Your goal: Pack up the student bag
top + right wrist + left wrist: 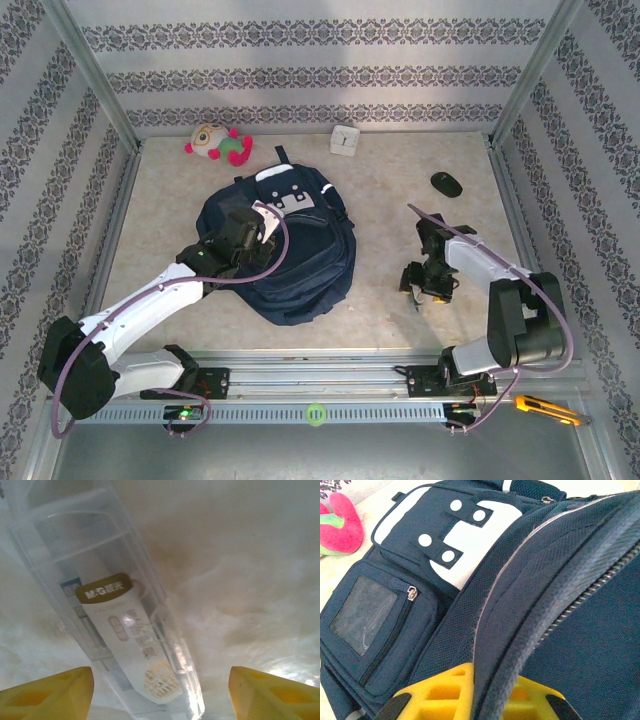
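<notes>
A pale marbled desk fills a walled cell with patterned wallpaper. The student bag, navy blue and the largest thing on it, lies flat just left of the frame's centre, its white-patched front pocket toward the top.

The left arm reaches up from the lower left onto the bag's upper left part. In the left wrist view the bag shows a zipped front pocket with a clear window, and a padded, zip-edged rim runs down between the yellow left jaws, which are pressed together on that fabric. What lies inside the bag cannot be told.

The right arm bends in from the lower right, its right jaws pointing down at the desk, well apart from the bag. In the right wrist view they stand spread wide, with a transparent case lying on the desk between them. Inside it is a white printed packet with a gold M&G label.

A pink and green plush toy sits at upper left, near the bag's top. A white cube sits at top centre. A small black oval object sits at upper right. A yellow utility knife lies at lower right, off the desk.
</notes>
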Controlling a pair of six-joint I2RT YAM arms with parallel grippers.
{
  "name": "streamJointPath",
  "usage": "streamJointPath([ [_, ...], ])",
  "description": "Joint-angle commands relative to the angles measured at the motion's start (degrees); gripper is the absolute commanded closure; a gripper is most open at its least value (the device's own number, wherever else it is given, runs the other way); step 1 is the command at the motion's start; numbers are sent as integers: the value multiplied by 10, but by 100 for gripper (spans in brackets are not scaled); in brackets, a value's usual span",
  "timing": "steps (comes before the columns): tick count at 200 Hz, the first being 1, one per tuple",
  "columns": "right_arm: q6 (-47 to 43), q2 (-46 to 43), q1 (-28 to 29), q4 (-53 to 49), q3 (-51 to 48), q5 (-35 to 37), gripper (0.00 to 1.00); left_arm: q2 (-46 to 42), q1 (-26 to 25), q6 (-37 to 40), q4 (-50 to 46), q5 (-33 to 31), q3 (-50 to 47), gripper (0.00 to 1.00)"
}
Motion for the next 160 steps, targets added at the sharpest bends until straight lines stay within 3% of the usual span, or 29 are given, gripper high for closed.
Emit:
streamJointPath([
  [1, -17, 30, 14, -1, 8, -9, 30, -1, 9, -18, 29, 3, 10, 98],
  [83, -19, 35, 15, 23, 27, 28, 60, -1, 10, -27, 34, 19, 14, 98],
  [128, 28, -122, 24, 92, -8, -79, 65, -8, 9, -33, 31, 44, 27, 98],
  [160, 125, -185, 90, 178, -11, -160, 64, -11, 9, -51, 57, 61, 25, 98],
])
